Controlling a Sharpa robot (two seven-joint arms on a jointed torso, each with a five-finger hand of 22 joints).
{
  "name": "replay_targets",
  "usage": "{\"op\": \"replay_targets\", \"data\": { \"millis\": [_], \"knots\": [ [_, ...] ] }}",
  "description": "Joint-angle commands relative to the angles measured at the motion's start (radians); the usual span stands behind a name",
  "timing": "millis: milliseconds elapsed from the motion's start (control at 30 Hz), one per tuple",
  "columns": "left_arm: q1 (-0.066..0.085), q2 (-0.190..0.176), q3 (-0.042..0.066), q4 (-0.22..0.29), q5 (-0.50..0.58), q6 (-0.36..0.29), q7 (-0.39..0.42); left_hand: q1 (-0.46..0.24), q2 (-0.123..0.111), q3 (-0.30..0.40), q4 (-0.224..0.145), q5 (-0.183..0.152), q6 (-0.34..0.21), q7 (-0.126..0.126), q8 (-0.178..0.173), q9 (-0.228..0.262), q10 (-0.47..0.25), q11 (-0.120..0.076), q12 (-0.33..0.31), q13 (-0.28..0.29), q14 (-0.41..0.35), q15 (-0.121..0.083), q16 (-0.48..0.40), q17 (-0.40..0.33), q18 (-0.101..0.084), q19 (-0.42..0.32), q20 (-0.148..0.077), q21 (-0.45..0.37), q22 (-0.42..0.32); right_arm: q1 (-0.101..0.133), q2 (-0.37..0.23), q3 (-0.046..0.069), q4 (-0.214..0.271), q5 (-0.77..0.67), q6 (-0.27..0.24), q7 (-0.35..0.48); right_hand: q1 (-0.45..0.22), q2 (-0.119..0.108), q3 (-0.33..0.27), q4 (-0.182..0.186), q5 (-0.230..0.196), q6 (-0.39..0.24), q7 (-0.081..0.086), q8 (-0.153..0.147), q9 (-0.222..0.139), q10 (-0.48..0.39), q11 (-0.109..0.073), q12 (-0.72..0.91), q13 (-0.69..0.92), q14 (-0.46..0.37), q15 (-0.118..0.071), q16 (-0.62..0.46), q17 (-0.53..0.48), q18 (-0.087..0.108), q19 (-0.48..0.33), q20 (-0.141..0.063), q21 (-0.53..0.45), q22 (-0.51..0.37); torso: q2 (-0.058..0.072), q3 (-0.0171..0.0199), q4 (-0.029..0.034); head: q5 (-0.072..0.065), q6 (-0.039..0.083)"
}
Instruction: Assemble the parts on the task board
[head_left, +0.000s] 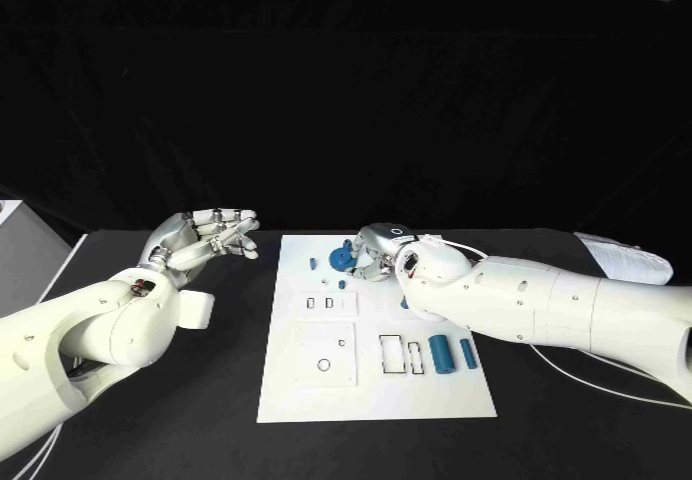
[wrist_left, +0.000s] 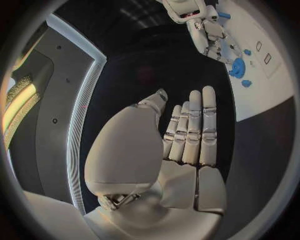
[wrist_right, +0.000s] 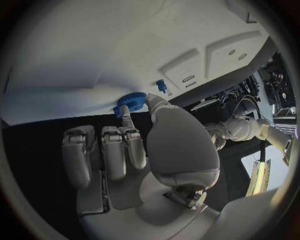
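Note:
The white task board (head_left: 378, 395) lies in the middle of the table. A blue gear (head_left: 340, 259) sits at its far edge, and my right hand (head_left: 387, 250) pinches this gear (wrist_right: 130, 101) between thumb and one finger, the other fingers curled in. A small blue piece (wrist_right: 161, 86) stands just beside the gear. A thin blue peg (head_left: 312, 264) lies left of the gear. Two blue cylinders (head_left: 440, 354) lie side by side at the board's right. My left hand (head_left: 209, 240) hangs raised left of the board, fingers out, holding nothing.
Rectangular recesses and slots (head_left: 325, 352) mark the board's middle. A pale box (head_left: 9, 225) stands at the table's far left edge. A white object (head_left: 623, 255) lies to the right, beyond my right arm, and a cable runs under the arm.

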Motion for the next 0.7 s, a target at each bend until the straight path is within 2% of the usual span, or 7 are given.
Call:
{"op": "replay_targets", "data": {
  "millis": [33, 200, 433, 533, 633, 700],
  "knots": [
    [0.001, 0.001, 0.001, 0.002, 0.004, 0.009, 0.006, -0.004, 0.002, 0.005, -0.001, 0.002, 0.003, 0.003, -0.003, -0.002, -0.008, -0.001, -0.004, 0.001, -0.007, 0.0, 0.007, 0.001, 0.009, -0.008, -0.002, 0.002, 0.001, -0.002, -0.006, -0.001, 0.011, -0.004, 0.02, 0.004, 0.0, -0.009, 0.006, 0.001, 0.004, 0.005, 0.005, -0.001, 0.0, 0.104, 0.003, 0.002, 0.263, 0.102, 0.0, 0.002, 0.254, -0.014, 0.103, 0.0, 0.005, 0.263, 0.0, 0.0005, 0.0004, 0.002, -0.001],
    [0.0, 0.001, 0.001, 0.001, 0.004, 0.01, 0.007, -0.003, 0.002, 0.005, -0.001, 0.002, 0.003, 0.003, -0.004, -0.002, -0.009, 0.0, -0.004, 0.001, -0.008, 0.0, 0.007, 0.002, 0.009, -0.008, -0.002, 0.003, 0.001, -0.003, -0.021, -0.001, 0.027, -0.01, -0.018, 0.001, 0.0, -0.01, 0.006, 0.001, 0.004, 0.005, 0.005, -0.001, 0.0, 0.104, 0.003, 0.002, 0.263, 0.103, 0.0, 0.002, 0.255, -0.014, 0.103, 0.0, 0.005, 0.263, 0.0, 0.0003, 0.0001, 0.0, 0.0],
    [0.0, -0.001, 0.001, 0.0, 0.004, 0.01, 0.007, -0.003, 0.002, 0.005, -0.001, 0.002, 0.003, 0.003, -0.004, -0.002, -0.009, 0.0, -0.004, 0.001, -0.008, 0.0, 0.007, 0.002, 0.009, -0.008, -0.002, 0.003, 0.001, -0.003, -0.079, 0.0, 0.079, -0.003, -0.116, 0.016, 0.001, -0.014, 0.007, 0.0, 0.008, 0.006, 0.006, 0.0, 0.0, 0.104, 0.003, 0.002, 0.263, 0.102, 0.0, 0.002, 0.253, -0.014, 0.103, 0.001, 0.005, 0.263, 0.0, 0.0003, -0.0018, 0.001, 0.003],
    [0.0, -0.001, 0.001, -0.001, 0.004, 0.01, 0.008, -0.003, 0.002, 0.005, -0.001, 0.002, 0.003, 0.003, -0.004, -0.002, -0.009, 0.0, -0.004, 0.001, -0.008, 0.0, 0.007, 0.002, 0.009, -0.008, -0.002, 0.003, 0.001, -0.002, -0.114, 0.003, 0.107, 0.031, -0.157, 0.05, 0.008, -0.022, 0.01, -0.003, 0.012, 0.007, 0.006, -0.001, -0.001, 0.104, 0.003, 0.002, 0.263, 0.101, 0.0, 0.001, 0.249, -0.014, 0.103, 0.001, 0.005, 0.263, -0.001, 0.0003, -0.0042, 0.002, 0.006],
    [0.0, 0.0, 0.001, -0.004, 0.004, 0.012, 0.009, -0.003, 0.002, 0.005, -0.002, 0.002, 0.003, 0.003, -0.004, -0.002, -0.009, 0.0, -0.004, 0.001, -0.008, 0.0, 0.007, 0.002, 0.009, -0.009, -0.002, 0.004, 0.002, 0.001, -0.149, 0.007, 0.129, 0.103, -0.177, 0.114, 0.032, -0.031, 0.02, -0.007, 0.01, 0.004, 0.007, -0.005, -0.003, 0.104, 0.005, 0.002, 0.263, 0.099, 0.0, -0.002, 0.238, -0.014, 0.103, 0.002, 0.005, 0.263, -0.002, 0.0009, -0.0038, 0.001, 0.009],
    [0.0, 0.0, 0.001, -0.006, 0.004, 0.013, 0.01, -0.003, 0.002, 0.005, -0.002, 0.002, 0.003, 0.003, -0.004, -0.002, -0.009, 0.0, -0.004, 0.001, -0.008, 0.0, 0.007, 0.002, 0.009, -0.009, -0.002, 0.004, 0.002, 0.003, -0.176, 0.01, 0.139, 0.161, -0.176, 0.162, 0.062, -0.041, 0.028, -0.018, -0.017, 0.001, 0.009, -0.008, -0.006, 0.104, 0.006, 0.002, 0.263, 0.097, 0.001, -0.003, 0.232, -0.014, 0.103, 0.002, 0.005, 0.263, -0.004, 0.0026, -0.0053, 0.003, 0.009]
  ]
}}
